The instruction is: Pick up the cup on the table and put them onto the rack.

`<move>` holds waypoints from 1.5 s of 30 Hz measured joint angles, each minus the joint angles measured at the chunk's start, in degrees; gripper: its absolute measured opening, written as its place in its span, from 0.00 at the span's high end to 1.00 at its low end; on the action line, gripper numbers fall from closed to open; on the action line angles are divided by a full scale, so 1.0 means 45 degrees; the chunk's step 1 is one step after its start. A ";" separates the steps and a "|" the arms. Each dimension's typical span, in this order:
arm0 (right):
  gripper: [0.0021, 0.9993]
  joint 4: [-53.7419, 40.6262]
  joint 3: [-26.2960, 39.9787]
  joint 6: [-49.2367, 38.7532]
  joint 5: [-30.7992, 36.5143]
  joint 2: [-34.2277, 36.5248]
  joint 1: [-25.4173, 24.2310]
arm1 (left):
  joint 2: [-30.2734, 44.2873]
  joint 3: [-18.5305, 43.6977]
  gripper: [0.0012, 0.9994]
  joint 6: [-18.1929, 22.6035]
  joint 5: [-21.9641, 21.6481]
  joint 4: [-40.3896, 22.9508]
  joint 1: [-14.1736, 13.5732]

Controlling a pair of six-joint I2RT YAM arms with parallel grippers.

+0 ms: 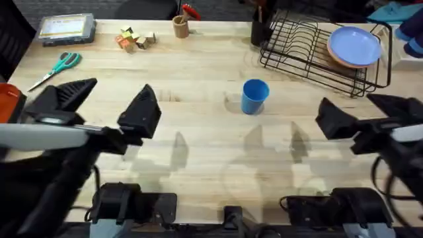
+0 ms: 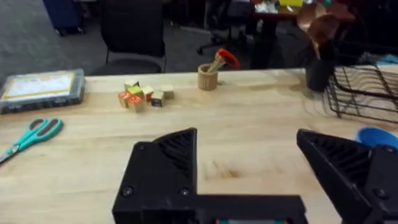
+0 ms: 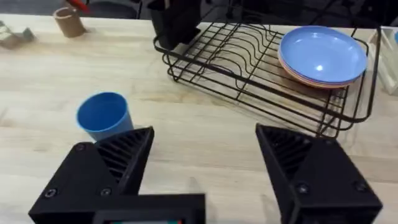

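Pale butcher-block wood makes up the table [image 1: 211, 152], which runs the full width of the overhead view with dark office floor and chairs beyond its far edge. At the far right corner stands the rack [image 1: 310, 49], black wire with upright slats, and a stack of plates [image 1: 355, 46] leans in its right half, a light blue one on top of a pinkish one. A dark utensil holder [image 1: 260, 30] sits against the rack's left end. Both arms are raised well above the near part of the table: the left gripper [image 1: 109, 102] at the near left has its two black fingers spread wide with nothing between them, and the right gripper [image 1: 363, 109] at the near right is likewise spread and empty. A grey compartment box [image 1: 66, 28] lies at the far left corner, and teal-handled scissors [image 1: 56, 68] lie nearer along the left edge. The cup [image 1: 254, 96] stands upright, mouth up, on bare wood around the middle of the table, slightly right of centre, near the rack's left corner but apart from it and well clear of both grippers. A small tan wooden cup [image 1: 180, 26] with a red-tipped tool in it stands at the far edge, left of the holder, and a cluster of small coloured blocks [image 1: 134, 38] sits just left of that.
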 joint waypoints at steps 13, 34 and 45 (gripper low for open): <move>0.00 -0.4553 0.5362 0.0001 -0.1366 0.4627 0.0000 | 0.5234 0.7025 0.01 -0.0005 0.0838 -0.6624 0.0000; 0.00 -0.6161 0.6519 0.0001 -0.1642 0.6964 0.0000 | 0.8989 0.7594 0.01 -0.0086 0.1836 -0.7525 0.0000; 0.00 -0.4195 0.6519 0.2361 -0.1735 0.6995 0.0000 | 0.9053 0.7594 0.01 -0.0107 0.1841 -0.7620 0.0000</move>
